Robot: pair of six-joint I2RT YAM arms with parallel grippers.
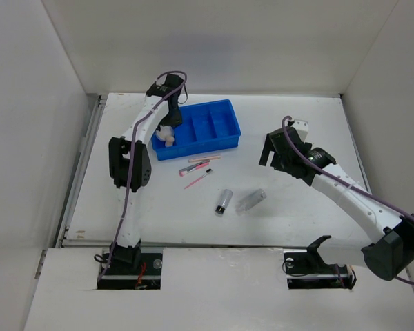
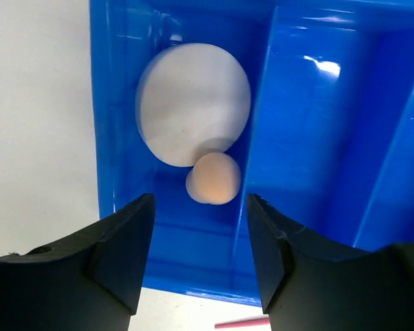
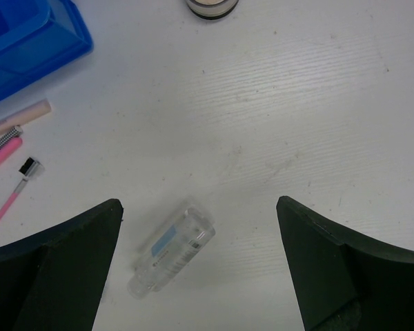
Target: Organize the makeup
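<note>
Peach sponge (image 2: 214, 178) touches puff (image 2: 193, 103) — left pincer (image 2: 200, 207) (jaws apart) above.

Blue tray (image 2: 310, 138) glossy smooth plastic with bright glare spots, round puff (image 2: 193, 103) matt and soft-looking, peach sponge (image 2: 214, 178) matt fine-grained foam, small bottle (image 3: 171, 248) clear shiny plastic with a paper-like label, pink sticks (image 3: 3, 153) smooth plastic, table (image 3: 317, 103) white, matt, faintly streaked

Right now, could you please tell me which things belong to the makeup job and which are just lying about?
Job: round beige puff, peach sponge, black-silver tube, clear bottle, pink sticks, round compact, blue tray.
Other: white table.
</note>
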